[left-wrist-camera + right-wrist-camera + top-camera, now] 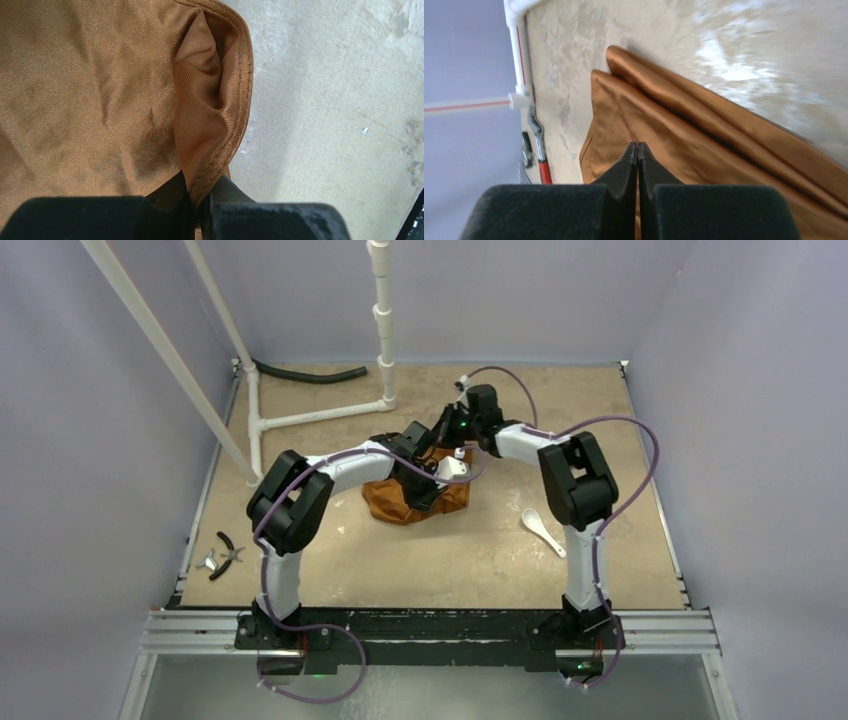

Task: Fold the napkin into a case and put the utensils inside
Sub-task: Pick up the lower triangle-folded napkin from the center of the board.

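Holds the napkin [415, 498] bunched near the middle of the counter [450, 570], toward the far edge. Clamps its hemmed edge in the jaws of the left gripper [200, 197]; holds the right gripper [638, 150] empty just over the napkin, jaws pressed together. Leaves the white spoon [540, 528] apart, toward the right edge.

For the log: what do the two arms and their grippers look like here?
The left arm and right arm have white links between bulky black joint housings, each trailed by a loose purple cable. Small green lights glow near the right wrist and at both bases. The left gripper and right gripper have matte black, wedge-shaped fingers tapering to narrow tips. No markings show.
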`<state>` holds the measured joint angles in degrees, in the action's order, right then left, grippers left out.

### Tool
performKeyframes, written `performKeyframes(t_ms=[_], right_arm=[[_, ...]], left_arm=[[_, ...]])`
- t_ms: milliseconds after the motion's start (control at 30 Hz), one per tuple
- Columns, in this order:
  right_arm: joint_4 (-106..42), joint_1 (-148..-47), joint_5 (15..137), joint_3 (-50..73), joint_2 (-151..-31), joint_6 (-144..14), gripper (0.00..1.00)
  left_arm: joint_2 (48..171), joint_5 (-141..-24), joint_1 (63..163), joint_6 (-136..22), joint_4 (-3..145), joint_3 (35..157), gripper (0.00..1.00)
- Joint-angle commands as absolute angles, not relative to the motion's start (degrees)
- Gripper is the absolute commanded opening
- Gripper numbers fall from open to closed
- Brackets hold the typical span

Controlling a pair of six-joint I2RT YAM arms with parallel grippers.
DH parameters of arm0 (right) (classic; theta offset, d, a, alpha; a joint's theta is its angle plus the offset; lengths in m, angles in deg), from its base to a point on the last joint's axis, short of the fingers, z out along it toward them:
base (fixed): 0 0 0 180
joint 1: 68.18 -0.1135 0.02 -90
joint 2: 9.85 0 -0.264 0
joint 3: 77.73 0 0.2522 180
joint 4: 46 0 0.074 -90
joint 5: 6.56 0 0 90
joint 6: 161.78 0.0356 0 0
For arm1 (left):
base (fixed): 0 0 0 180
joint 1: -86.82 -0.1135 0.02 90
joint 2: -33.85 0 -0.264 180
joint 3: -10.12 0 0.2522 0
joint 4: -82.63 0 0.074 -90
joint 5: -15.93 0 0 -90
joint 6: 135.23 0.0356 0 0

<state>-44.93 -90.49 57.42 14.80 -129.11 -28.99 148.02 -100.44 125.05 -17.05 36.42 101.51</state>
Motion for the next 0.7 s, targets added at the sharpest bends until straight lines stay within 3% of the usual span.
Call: performKeyframes(t_ms=[0,233,667], right_arm=[[-44.14,-93.91,53.06,19.82,-132.57,-32.13,0.00],[-40.28,-95.05,54.68,22.58,-136.10,-36.85,0.00],[-46.09,-96.04,54.35,9.13,-134.51,-35.77,0.00]], left_arm=[[145.66,-98.09,125.67,-13.16,32.61,100.16,0.00],[145.92,-94.45,128.21,-8.51,27.68,103.45,0.00],[152.29,-88.73,132.90,2.96,19.95,116.71,0.01]])
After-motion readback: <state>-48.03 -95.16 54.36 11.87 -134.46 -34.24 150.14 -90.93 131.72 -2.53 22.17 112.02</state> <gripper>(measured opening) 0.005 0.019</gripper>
